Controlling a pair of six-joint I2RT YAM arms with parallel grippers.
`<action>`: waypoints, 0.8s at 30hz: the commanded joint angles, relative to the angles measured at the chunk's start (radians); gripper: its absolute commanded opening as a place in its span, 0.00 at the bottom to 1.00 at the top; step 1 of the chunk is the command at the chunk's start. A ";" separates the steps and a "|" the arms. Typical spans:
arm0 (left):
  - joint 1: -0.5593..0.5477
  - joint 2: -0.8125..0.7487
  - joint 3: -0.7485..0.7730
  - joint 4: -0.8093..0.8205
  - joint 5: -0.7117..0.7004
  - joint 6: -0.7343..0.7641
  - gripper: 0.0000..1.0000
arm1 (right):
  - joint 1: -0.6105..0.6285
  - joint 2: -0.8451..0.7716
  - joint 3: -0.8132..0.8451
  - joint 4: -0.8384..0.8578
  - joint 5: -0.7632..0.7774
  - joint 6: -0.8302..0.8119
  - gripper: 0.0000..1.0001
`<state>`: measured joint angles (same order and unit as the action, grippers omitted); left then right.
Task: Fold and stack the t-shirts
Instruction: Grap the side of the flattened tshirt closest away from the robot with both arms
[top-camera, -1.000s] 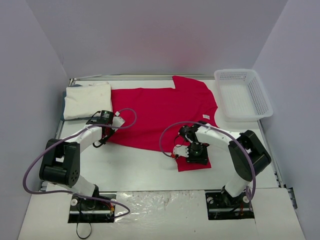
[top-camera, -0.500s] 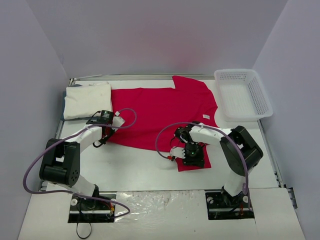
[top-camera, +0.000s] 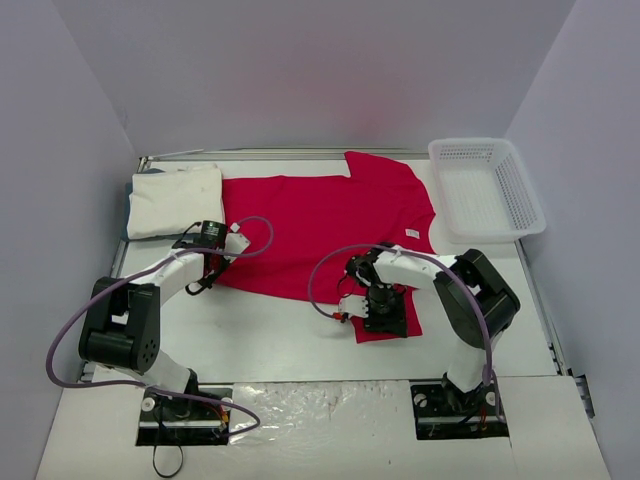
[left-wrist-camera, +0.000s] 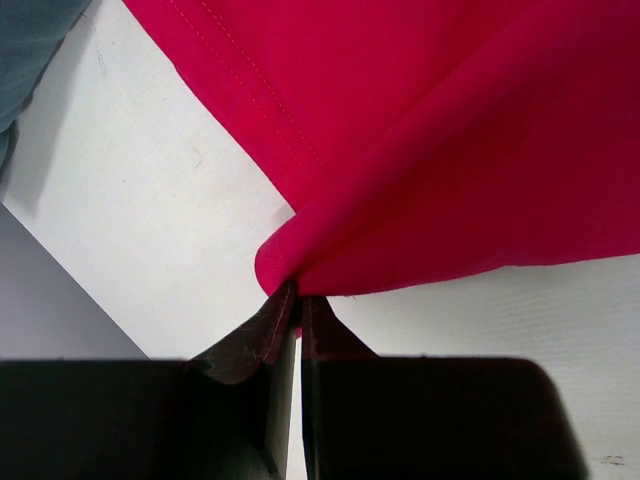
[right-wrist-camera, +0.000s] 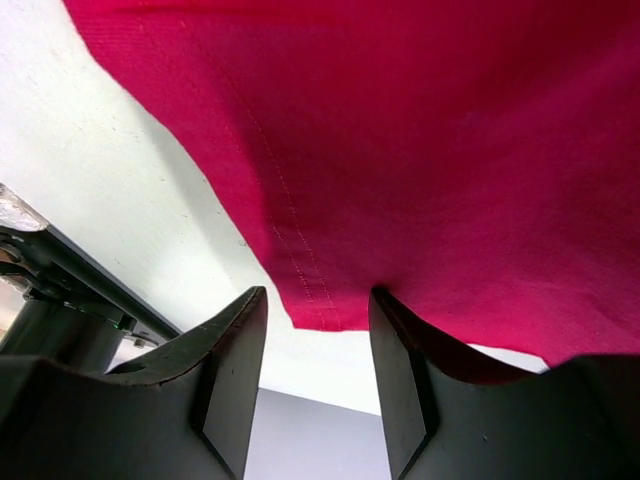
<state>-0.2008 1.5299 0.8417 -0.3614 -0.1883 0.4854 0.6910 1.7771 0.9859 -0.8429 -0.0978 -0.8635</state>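
The red t-shirt (top-camera: 320, 225) lies spread across the table's middle, with a sleeve reaching to the near right. My left gripper (top-camera: 212, 262) is shut on the shirt's near-left edge; in the left wrist view the red t-shirt (left-wrist-camera: 420, 150) bunches into a pinched fold at the gripper (left-wrist-camera: 298, 300). My right gripper (top-camera: 352, 306) is open over the near-right sleeve; in the right wrist view the gripper (right-wrist-camera: 318, 315) straddles the red t-shirt's (right-wrist-camera: 420, 150) stitched corner without closing. The folded white t-shirt (top-camera: 175, 200) lies at the far left.
A white plastic mesh basket (top-camera: 486, 187) stands at the far right. Grey walls enclose the table (top-camera: 270, 330) on three sides. Silver foil tape covers the near edge between the arm bases.
My right gripper has shifted slightly left along the red sleeve's near edge. The left arm and both shirts have not moved.
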 joint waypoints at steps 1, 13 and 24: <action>0.009 -0.025 0.030 -0.019 -0.007 -0.011 0.02 | 0.016 0.027 0.005 -0.015 -0.019 -0.002 0.42; 0.009 -0.031 0.025 -0.014 -0.008 -0.011 0.02 | 0.033 0.053 0.017 0.197 0.047 0.087 0.47; 0.009 -0.025 0.022 -0.010 -0.008 -0.008 0.02 | 0.038 0.068 0.002 0.341 0.092 0.119 0.45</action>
<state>-0.2008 1.5299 0.8421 -0.3611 -0.1879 0.4854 0.7216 1.7924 0.9955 -0.7223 0.0433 -0.7277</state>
